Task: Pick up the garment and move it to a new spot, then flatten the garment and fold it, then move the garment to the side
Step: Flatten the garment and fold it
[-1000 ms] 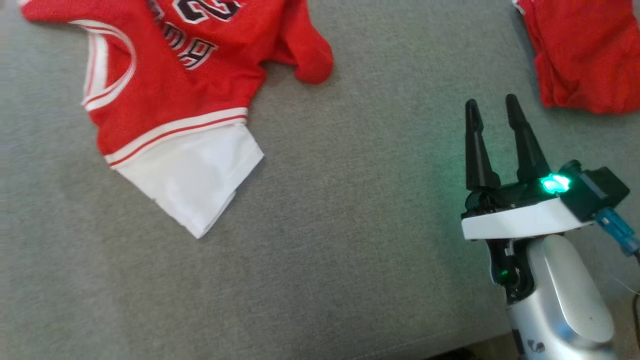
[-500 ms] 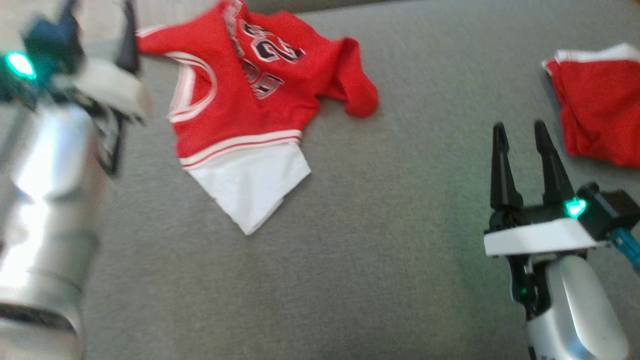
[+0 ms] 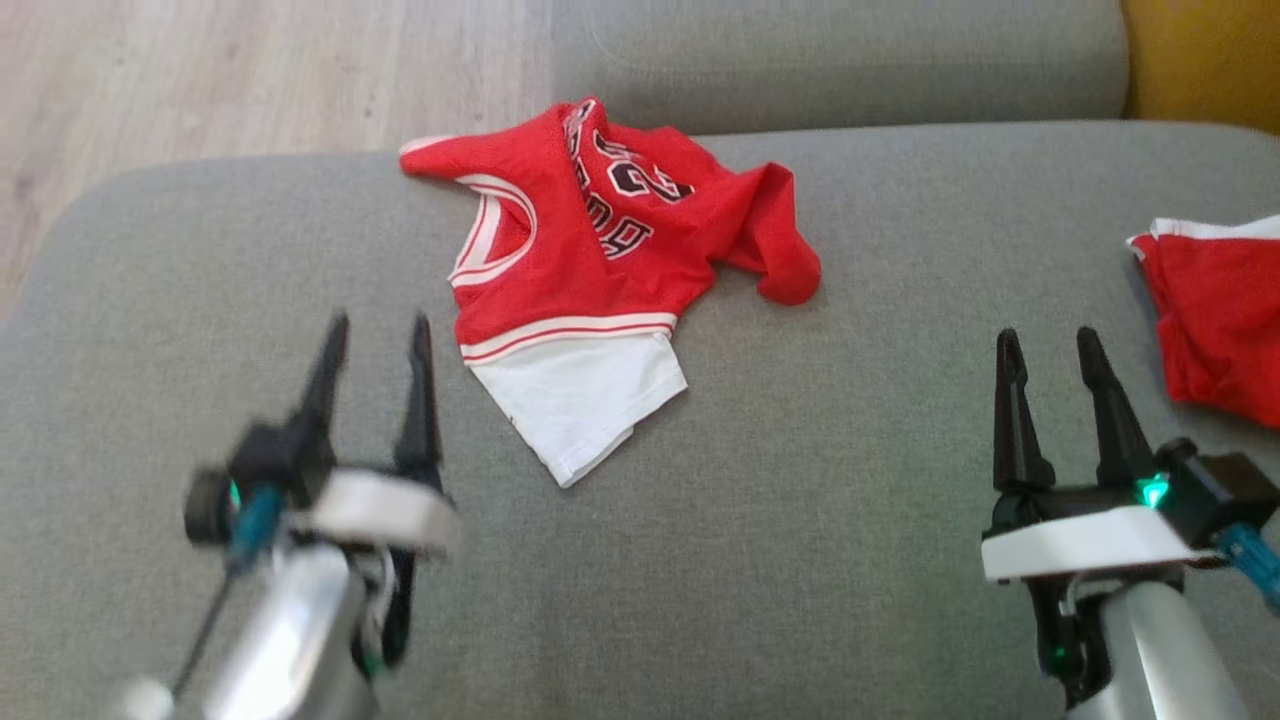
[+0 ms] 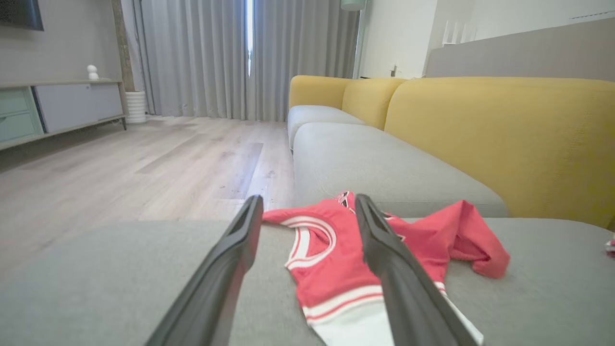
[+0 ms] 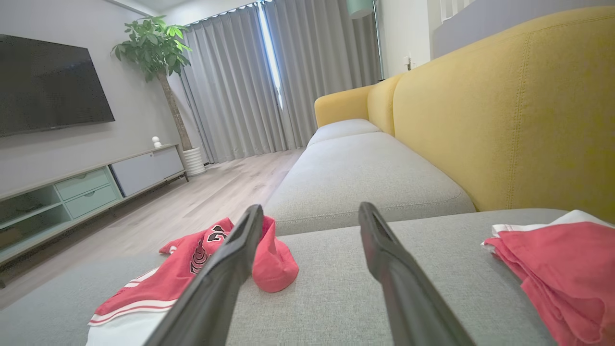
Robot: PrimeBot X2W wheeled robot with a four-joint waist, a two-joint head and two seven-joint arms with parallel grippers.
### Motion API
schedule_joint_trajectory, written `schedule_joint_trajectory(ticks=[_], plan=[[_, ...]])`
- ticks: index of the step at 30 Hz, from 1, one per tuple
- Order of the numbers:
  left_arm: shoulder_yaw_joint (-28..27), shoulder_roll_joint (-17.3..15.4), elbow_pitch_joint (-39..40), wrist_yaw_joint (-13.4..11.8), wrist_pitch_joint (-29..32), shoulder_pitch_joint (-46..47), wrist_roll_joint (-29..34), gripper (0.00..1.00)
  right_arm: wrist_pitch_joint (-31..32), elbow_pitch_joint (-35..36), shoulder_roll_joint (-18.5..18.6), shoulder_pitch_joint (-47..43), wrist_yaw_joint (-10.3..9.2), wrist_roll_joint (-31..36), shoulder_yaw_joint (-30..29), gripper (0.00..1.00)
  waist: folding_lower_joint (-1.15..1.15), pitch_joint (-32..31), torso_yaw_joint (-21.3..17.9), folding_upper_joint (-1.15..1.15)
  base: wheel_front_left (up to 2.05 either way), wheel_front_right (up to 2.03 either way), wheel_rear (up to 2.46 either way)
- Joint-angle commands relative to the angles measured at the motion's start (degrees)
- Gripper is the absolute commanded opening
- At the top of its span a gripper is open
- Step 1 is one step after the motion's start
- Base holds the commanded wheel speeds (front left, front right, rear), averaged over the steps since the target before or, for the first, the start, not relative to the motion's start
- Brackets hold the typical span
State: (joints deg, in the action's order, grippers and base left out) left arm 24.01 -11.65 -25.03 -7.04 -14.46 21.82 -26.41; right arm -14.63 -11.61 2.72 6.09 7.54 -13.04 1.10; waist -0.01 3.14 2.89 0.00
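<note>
Jersey (image 3: 590,290) is lying crumpled toward the back of the grey sofa seat (image 3: 800,520). Left gripper (image 3: 379,325) and right gripper (image 3: 1047,338) both hover on the near side, apart from it, fingers spread, empty.

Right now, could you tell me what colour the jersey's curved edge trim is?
The trim is white with a thin red stripe, clearest in the head view.

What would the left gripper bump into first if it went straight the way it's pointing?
Most likely the red jersey, lying right ahead between the open left gripper's fingers in its wrist view. Depth is unclear; it may touch the grey cushion first.
</note>
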Motion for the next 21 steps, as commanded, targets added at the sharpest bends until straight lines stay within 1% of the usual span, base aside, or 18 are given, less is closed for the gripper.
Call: schedule_joint_trajectory(ticks=[1, 7, 12, 16, 21], plan=[[-2.81, -0.19, 4.01, -0.62, -0.52, -1.56, 0.06, 1.0, -0.37, 1.88, 0.16, 0.43, -0.05, 0.05, 1.48, 1.0, 0.01, -0.81, 0.24, 0.0, 0.0, 0.0, 0.0], [-5.25, 2.26, 8.73, -0.79, -0.53, -9.74, 0.65, 1.0, -0.37, 1.61, 0.16, -0.33, -0.05, -0.47, 2.65, 1.0, 0.01, -0.98, -0.1, 0.0, 0.0, 0.0, 0.0], [-6.26, 3.03, 9.61, 0.0, -0.53, -11.1, 1.62, 1.0, -0.37, 1.77, 0.16, -0.3, -0.05, -0.73, 2.64, 1.0, 0.01, -0.58, -0.19, 0.0, 0.0, 0.0, 0.0], [-5.65, 3.85, 7.36, 1.52, -0.04, -10.75, 0.91, 1.0, -0.37, 1.82, 0.16, 0.01, -0.05, -0.51, 2.73, 1.0, 0.01, 0.1, -0.56, 0.0, 0.0, 0.0, 0.0], [-3.2, 5.03, 3.12, 3.54, 3.84, -8.76, -0.19, 1.0, -0.37, 1.82, 0.16, 0.67, -0.05, -0.41, 3.06, 1.0, 0.01, 1.46, -1.39, 0.0, 0.0, 0.0, 0.0]])
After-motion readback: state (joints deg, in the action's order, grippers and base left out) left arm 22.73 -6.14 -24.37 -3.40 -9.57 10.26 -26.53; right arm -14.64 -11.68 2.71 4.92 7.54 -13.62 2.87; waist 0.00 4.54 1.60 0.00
